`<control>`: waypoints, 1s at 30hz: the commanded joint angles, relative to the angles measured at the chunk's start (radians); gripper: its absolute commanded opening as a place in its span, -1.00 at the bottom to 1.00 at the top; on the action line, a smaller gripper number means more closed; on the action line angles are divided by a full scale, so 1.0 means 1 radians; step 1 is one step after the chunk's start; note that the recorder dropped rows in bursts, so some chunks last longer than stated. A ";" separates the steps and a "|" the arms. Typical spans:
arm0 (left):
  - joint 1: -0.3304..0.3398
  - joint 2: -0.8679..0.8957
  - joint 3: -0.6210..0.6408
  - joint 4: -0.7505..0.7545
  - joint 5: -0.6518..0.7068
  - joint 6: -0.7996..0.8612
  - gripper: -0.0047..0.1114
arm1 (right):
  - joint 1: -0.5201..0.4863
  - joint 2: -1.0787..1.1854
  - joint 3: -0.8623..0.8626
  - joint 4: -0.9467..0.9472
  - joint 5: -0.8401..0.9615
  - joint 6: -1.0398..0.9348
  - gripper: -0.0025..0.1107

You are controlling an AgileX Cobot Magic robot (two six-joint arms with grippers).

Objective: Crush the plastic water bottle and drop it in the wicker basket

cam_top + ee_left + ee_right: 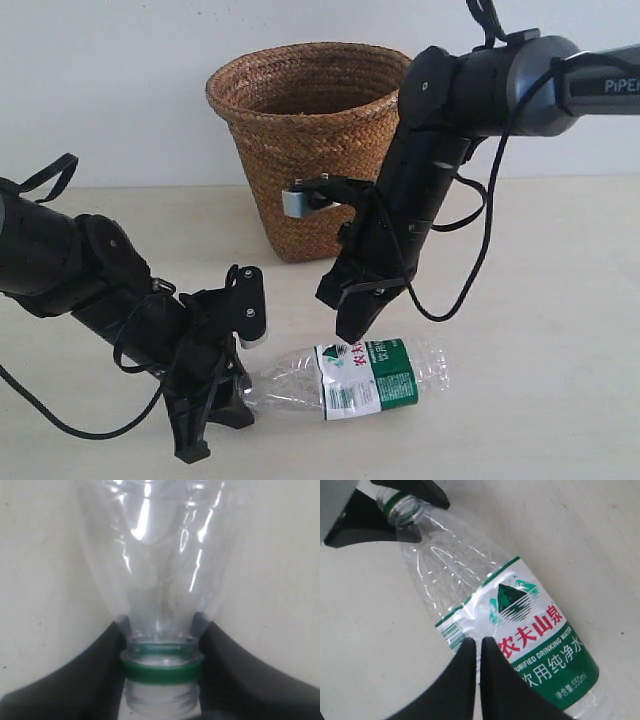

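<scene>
The plastic water bottle (370,378) lies on its side on the pale table, label up, its body still rounded. No cap shows, only a green ring on the open neck (161,667). My left gripper (238,392) is shut on that neck, one black finger (95,675) on each side. My right gripper (352,330) is shut with nothing between its fingers. Its tips (480,642) point down at the label's edge (520,615); whether they touch it I cannot tell. The wicker basket (300,150) stands upright behind the bottle.
A white wall rises right behind the basket. The right arm (500,85) reaches in from the upper right, across the front of the basket's rim. Loose black cables (470,260) hang from it. The left arm (60,265) lies low at the left.
</scene>
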 commanded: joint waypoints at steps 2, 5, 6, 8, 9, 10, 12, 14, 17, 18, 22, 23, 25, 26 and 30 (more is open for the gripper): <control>-0.005 0.007 0.003 0.014 0.011 0.001 -0.84 | -0.005 -0.011 0.052 -0.063 0.007 -0.005 -0.96; -0.005 0.007 0.003 0.014 0.011 0.001 -0.84 | -0.005 -0.011 0.086 -0.099 -0.025 -0.005 -0.96; -0.005 0.007 0.003 0.014 0.011 0.001 -0.84 | -0.005 -0.011 0.097 -0.104 -0.048 -0.005 -0.96; -0.005 0.007 0.003 0.014 0.011 0.001 -0.84 | -0.005 -0.007 0.115 -0.122 -0.101 -0.005 -0.96; -0.005 0.007 0.003 0.014 0.011 0.001 -0.84 | -0.005 0.000 0.121 -0.134 -0.123 -0.007 -0.96; -0.005 0.007 0.003 0.014 0.011 0.001 -0.84 | -0.005 0.014 0.121 -0.148 -0.129 -0.007 -0.96; -0.005 0.007 0.003 0.014 0.011 0.001 -0.84 | -0.005 0.045 0.121 -0.159 -0.137 -0.007 -0.96; -0.005 0.007 0.003 0.014 0.011 0.001 -0.84 | -0.005 0.087 0.121 -0.166 -0.137 -0.007 -0.96; -0.005 0.007 0.003 0.014 0.011 0.001 -0.84 | -0.005 0.148 0.121 -0.189 -0.145 -0.007 -0.96; -0.005 0.007 0.003 0.014 0.011 0.001 -0.84 | -0.005 0.162 0.121 -0.195 -0.151 -0.007 -0.96; -0.005 0.007 0.003 0.014 0.011 0.001 -0.84 | -0.005 0.215 0.121 -0.198 -0.178 -0.003 -0.96; -0.005 0.007 0.003 0.014 0.011 0.001 -0.84 | -0.005 0.223 0.121 -0.198 -0.180 -0.003 -0.96; -0.005 0.007 0.003 0.014 0.013 0.001 -0.84 | -0.005 0.228 0.121 -0.196 -0.185 -0.002 -0.96; -0.005 0.007 0.003 0.014 0.014 0.001 -0.84 | -0.005 0.228 0.121 -0.196 -0.185 0.007 -0.96; -0.005 0.007 0.003 0.014 0.021 0.001 -0.84 | -0.005 0.190 0.099 -0.196 -0.151 0.042 -0.96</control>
